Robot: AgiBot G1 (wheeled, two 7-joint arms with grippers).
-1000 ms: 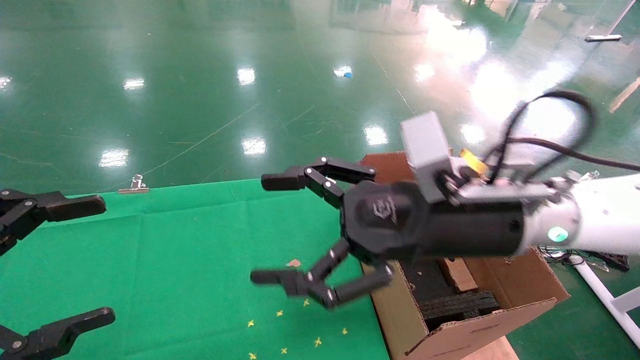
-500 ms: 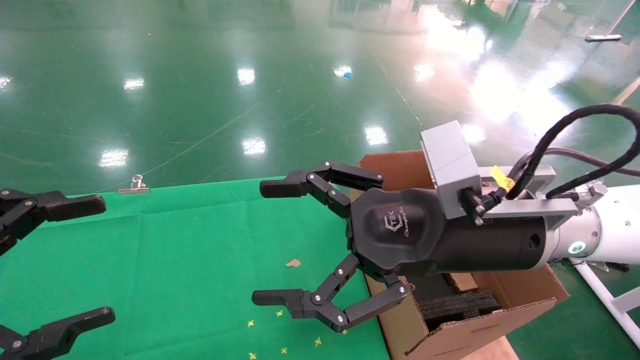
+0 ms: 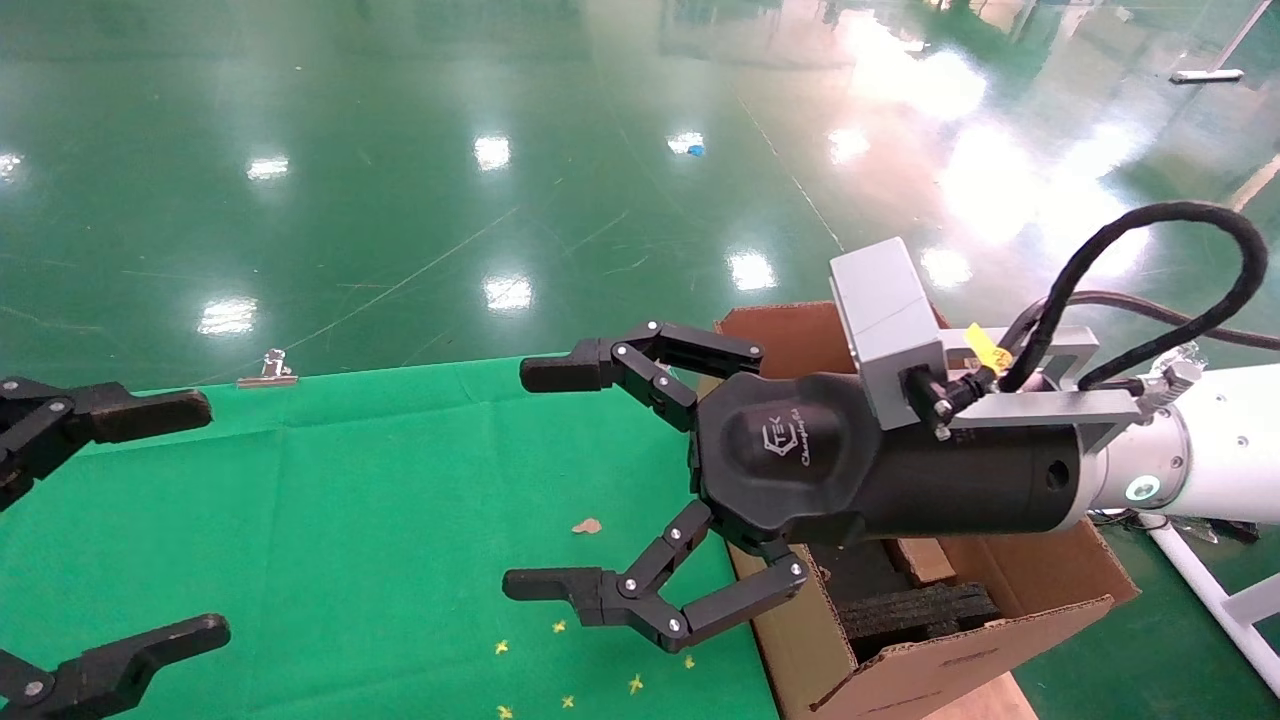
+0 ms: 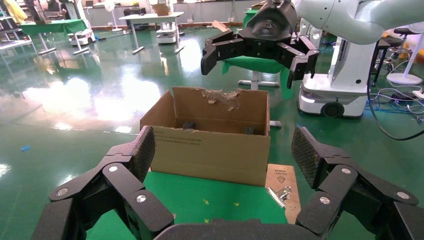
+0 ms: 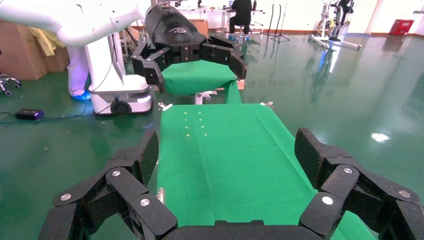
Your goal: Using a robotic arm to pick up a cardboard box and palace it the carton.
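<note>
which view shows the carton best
The left wrist view: the carton stands whole and unblocked beyond the green cloth. In the head view the right gripper and its wrist cover much of it. The right wrist view misses it.

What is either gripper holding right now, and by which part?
Nothing. The right gripper is open and empty above the green table beside the carton. The left gripper is also open and empty. A slim cardboard box lies inside the carton.

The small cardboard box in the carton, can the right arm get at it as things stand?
Probably yes: the right gripper is open and empty beside the carton, whose top is open. The small box lies inside by black foam, partly hidden by the wrist.
</note>
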